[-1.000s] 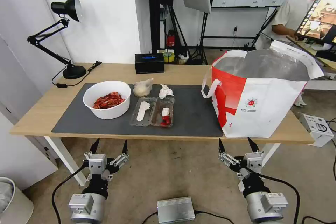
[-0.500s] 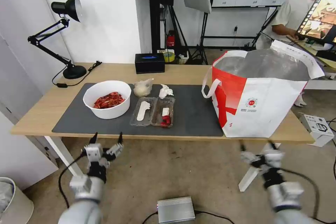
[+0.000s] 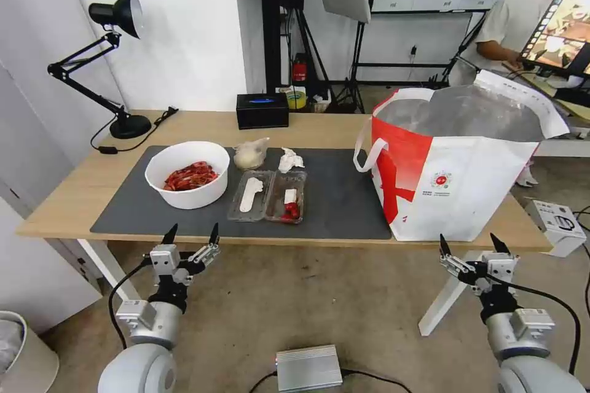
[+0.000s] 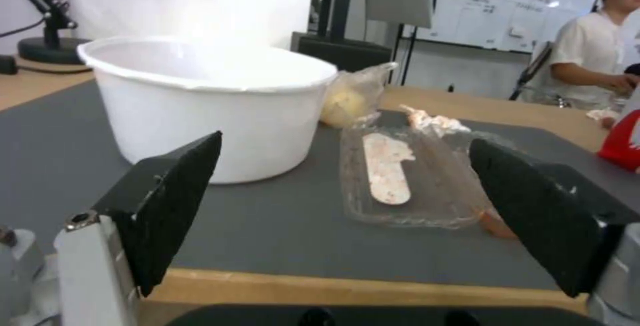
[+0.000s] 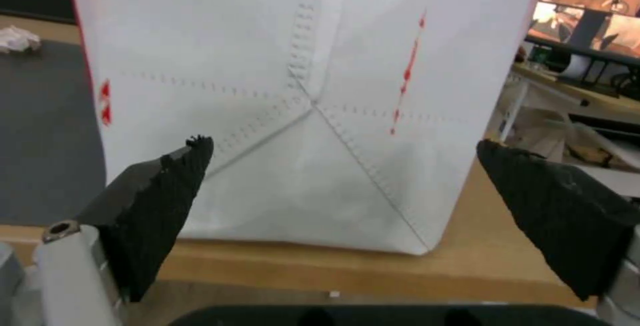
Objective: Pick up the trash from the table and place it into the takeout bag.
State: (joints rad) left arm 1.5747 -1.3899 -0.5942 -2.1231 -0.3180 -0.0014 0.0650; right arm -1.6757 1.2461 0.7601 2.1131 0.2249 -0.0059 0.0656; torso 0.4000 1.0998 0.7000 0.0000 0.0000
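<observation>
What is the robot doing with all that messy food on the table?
Nothing is picked up yet. The white bowl, clamshell tray, tissue and small bag sit on the table. The left gripper hangs open before the bowl and tray, the right gripper open before the takeout bag.

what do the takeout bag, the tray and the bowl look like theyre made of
Takeout bag: looks like a matte white fabric-like sheet, with stitched seams on its wall and a shiny silver, foil-like lining.
Clamshell tray: thin clear plastic; the dark mat shows through it and its rim glints.
White bowl: smooth and opaque with a thin rolled rim, probably plastic or coated paper.
</observation>
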